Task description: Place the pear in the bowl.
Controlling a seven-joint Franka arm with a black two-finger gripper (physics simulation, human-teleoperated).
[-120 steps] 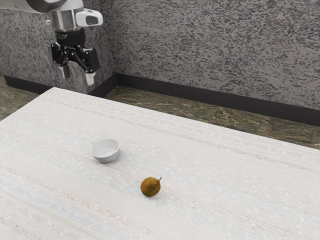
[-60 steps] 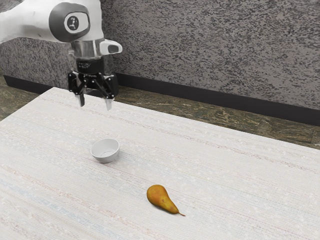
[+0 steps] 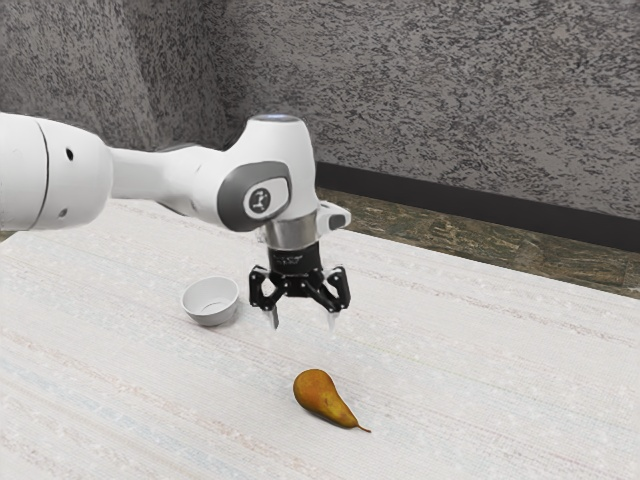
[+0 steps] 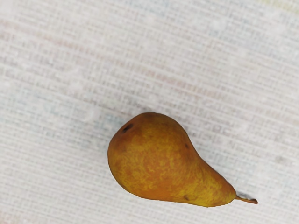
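Nearest the camera, a ripe-looking pear (image 3: 322, 396) lies on its side on a pale, faintly striped tabletop (image 3: 480, 370), in front of the bowl and toward the exterior view's right of it. If one finger touches first, or the grip closes on the tapering neck, its rounded body could roll or slip free. Its skin is golden brown mottled with yellow, with small dark marks, a plump base and a thin brown stem. Beyond the pear, the black two-finger gripper (image 3: 304, 322) hovers right of the bowl, fingers spread, nothing between them. The round white bowl (image 3: 209, 315) sits upright; behind it rises a mottled gray wall (image 3: 450, 110).
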